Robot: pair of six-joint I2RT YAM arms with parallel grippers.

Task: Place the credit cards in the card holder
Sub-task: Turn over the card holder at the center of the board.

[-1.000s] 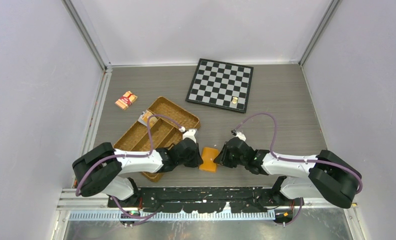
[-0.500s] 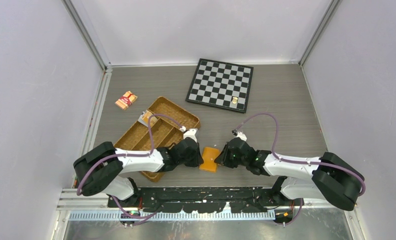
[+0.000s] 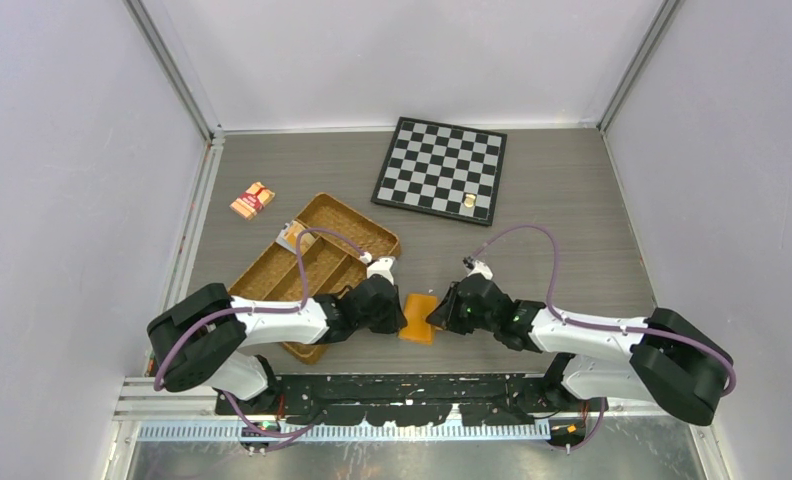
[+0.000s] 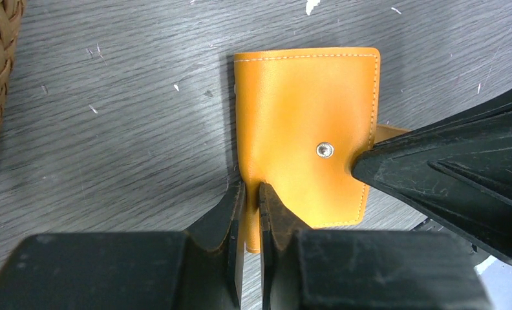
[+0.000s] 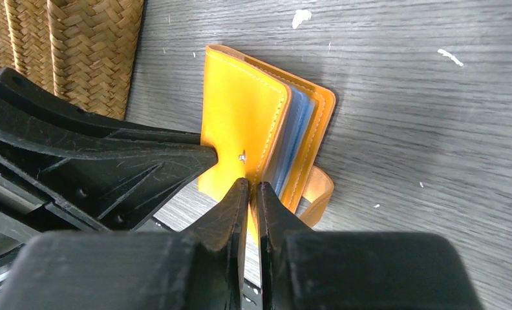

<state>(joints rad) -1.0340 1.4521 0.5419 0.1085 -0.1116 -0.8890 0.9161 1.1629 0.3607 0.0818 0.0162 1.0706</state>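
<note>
The orange card holder [image 3: 417,317] lies near the table's front edge between both arms. In the left wrist view the card holder [image 4: 305,123] shows its metal snap; my left gripper [image 4: 252,194] is shut on its left spine edge. In the right wrist view my right gripper [image 5: 251,188] is shut on the front flap of the card holder [image 5: 240,123]. Light blue card edges [image 5: 297,139] show between its leaves. The loose strap [image 5: 318,187] hangs at its right. No other card is in view.
A brown woven divided tray [image 3: 317,262] stands just left of the holder, under the left arm. A chessboard [image 3: 440,168] with a small piece lies at the back. A small red-and-tan packet [image 3: 253,199] lies at the left.
The left gripper has stayed in place at the card holder; the right gripper moved a little up. The holder stays in place.
</note>
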